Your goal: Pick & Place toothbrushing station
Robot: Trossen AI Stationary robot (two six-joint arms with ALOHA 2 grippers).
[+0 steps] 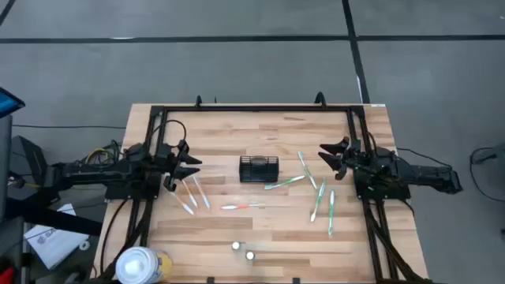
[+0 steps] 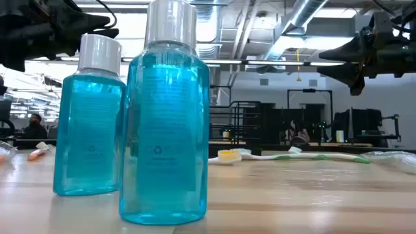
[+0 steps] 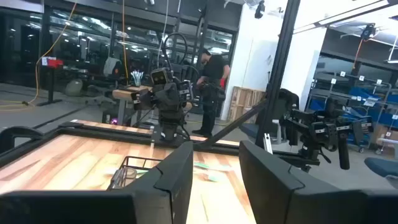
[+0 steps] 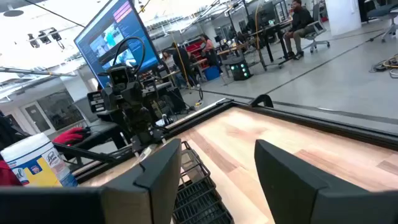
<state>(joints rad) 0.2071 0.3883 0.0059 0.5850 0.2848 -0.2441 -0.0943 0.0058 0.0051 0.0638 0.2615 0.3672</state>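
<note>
- Near the middle of the pale wooden plank table [image 1: 221, 130], slightly toward its far edge, sits the small black wire-mesh rectangular holder [image 1: 259, 168], upright, with nothing touching it.
- Left gripper [image 1: 192, 162] hovers at the holder's nine o'clock, well apart from it, fingers pointing toward it; in the left wrist view its two dark fingers [image 3: 176, 180] stand parted with a clear gap and nothing between them, and the holder's [image 3: 134, 172] wire rim shows just beyond them.
- Right gripper [image 1: 325, 155] hovers at the holder's three o'clock, also well apart, jaws spread wide and empty; the right wrist view shows the mesh holder [image 4: 200, 193] low between its fingers [image 4: 160, 171].
- Slim white toothbrushes with green parts [image 1: 285, 182] lie scattered at the holder's four o'clock, the nearest just beside its corner, the others closer to the right gripper.
- One white toothbrush with an orange-pink handle part [image 1: 241, 206] lies flat at the holder's six o'clock, apart from it.
- Three more pale toothbrushes [image 1: 192, 195] lie at the holder's eight o'clock, just below the left gripper.
- Two clear bottles of blue liquid with white caps [image 2: 164, 117] stand near the table's front edge, at the holder's six o'clock.
- At the table's seven o'clock corner stands a large white-and-yellow round container [image 1: 139, 265].
</note>
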